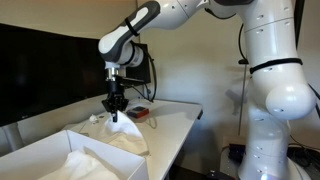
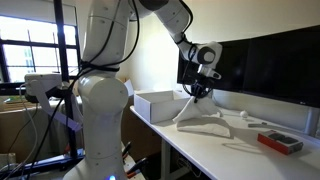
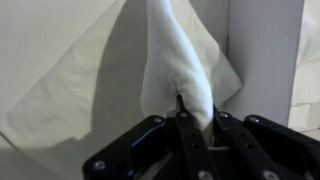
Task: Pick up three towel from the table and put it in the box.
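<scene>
My gripper (image 1: 115, 104) (image 2: 200, 93) (image 3: 197, 120) is shut on the peak of a white towel (image 1: 124, 133) (image 2: 205, 117) (image 3: 175, 60). The pinched cloth rises into a cone, and its lower edges still rest on the white table (image 1: 175, 125) (image 2: 250, 155). The large white open box (image 1: 45, 150) (image 2: 150, 104) stands right beside the lifted towel, and a white cloth (image 1: 95, 165) lies inside it. In the wrist view the towel fills most of the frame and drapes away from the black fingers (image 3: 185, 135).
A small red and black object (image 1: 138, 114) (image 2: 279, 142) lies on the table past the towel. Dark monitors (image 1: 40, 70) (image 2: 270, 60) stand along the table's back edge. More white cloth (image 2: 248, 119) lies in the box.
</scene>
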`<state>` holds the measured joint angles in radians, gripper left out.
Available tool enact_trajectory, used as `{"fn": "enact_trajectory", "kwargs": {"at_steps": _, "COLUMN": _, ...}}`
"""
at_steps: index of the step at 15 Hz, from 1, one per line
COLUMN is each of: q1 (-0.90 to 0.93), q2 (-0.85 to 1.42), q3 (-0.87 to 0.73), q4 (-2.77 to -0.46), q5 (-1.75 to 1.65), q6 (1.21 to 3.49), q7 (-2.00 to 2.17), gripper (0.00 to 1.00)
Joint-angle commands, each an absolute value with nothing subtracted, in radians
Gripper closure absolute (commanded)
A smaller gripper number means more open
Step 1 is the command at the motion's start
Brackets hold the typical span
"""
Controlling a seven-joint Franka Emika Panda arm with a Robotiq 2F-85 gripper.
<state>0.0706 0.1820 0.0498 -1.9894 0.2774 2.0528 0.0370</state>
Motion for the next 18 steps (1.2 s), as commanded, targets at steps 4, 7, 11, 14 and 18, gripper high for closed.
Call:
{"fn": "enact_trajectory", "kwargs": {"at_steps": 4, "q1": 0.183, "q2": 0.179, "q3": 0.117, "q4": -1.787, "q5": 0.091, "q6": 1.773, "q7": 0.29, "gripper": 0.9}}
{"fn": "enact_trajectory", "kwargs": {"at_steps": 7, "q1": 0.237, "q2": 0.2, "q3": 0.149, "q4": -1.664, "q5": 0.015, "q6": 1.629, "q7": 0.368, "gripper": 0.9}}
{"fn": "enact_trajectory", "kwargs": {"at_steps": 11, "q1": 0.317, "q2": 0.261, "q3": 0.192, "q4": -1.462, "q5": -0.074, "q6": 1.427, "q7": 0.448, "gripper": 0.9}}
{"fn": "enact_trajectory", "kwargs": {"at_steps": 14, "q1": 0.4, "q2": 0.355, "q3": 0.219, "q4": -1.282, "q5": -0.147, "q6": 1.289, "q7": 0.506, "gripper": 0.9}}
{"fn": "enact_trajectory", "kwargs": {"at_steps": 18, "q1": 0.526, "q2": 0.494, "q3": 0.224, "q4": -1.062, "q5": -0.229, "q6": 1.147, "q7": 0.538, "gripper": 0.9}}
